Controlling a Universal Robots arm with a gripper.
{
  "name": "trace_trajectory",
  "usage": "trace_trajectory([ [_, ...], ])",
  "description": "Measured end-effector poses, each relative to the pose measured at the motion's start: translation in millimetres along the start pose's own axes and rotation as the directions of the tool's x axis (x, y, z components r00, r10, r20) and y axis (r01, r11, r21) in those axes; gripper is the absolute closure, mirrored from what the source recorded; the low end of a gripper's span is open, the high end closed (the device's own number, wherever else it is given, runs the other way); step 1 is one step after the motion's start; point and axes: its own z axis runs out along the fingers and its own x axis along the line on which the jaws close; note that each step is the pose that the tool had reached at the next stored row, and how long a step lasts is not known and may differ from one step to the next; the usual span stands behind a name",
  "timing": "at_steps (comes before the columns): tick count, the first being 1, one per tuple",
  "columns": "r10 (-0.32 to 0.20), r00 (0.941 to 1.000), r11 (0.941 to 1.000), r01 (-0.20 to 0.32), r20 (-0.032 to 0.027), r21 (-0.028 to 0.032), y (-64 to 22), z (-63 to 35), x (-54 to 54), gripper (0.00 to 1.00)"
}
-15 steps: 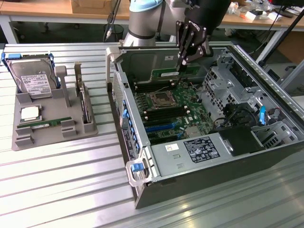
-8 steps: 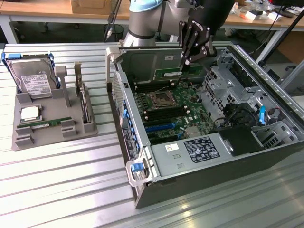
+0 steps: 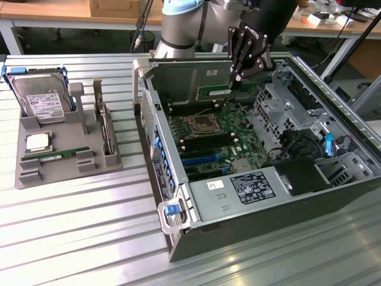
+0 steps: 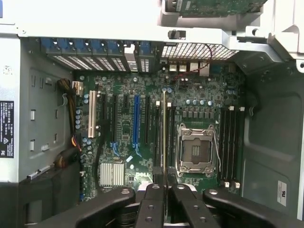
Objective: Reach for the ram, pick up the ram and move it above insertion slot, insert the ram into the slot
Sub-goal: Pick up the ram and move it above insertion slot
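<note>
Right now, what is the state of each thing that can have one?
gripper: shut on the ram
ram: held above the motherboard, not inserted
slot: empty
processor socket: empty
computer case: open, side panel off

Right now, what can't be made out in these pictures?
- Wrist view: the thin green ram stick, held between the black fingers, is edge-on, so its chips and label are hidden.
- Wrist view: whether it touches the long black slots beneath cannot be told.
- Exterior view: the black sticker has print too small to read.
</note>
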Motion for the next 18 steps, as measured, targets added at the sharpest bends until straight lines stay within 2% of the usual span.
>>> trace_trajectory([
  [11, 0.000, 1.0000, 1.0000, 0.000, -0.0005, 0.0001, -16.1, -0.8, 0.6, 0.88],
  [18, 0.000, 1.0000, 1.0000, 0.000, -0.0010, 0.0000, -30.8, -1.5, 1.1, 0.88],
])
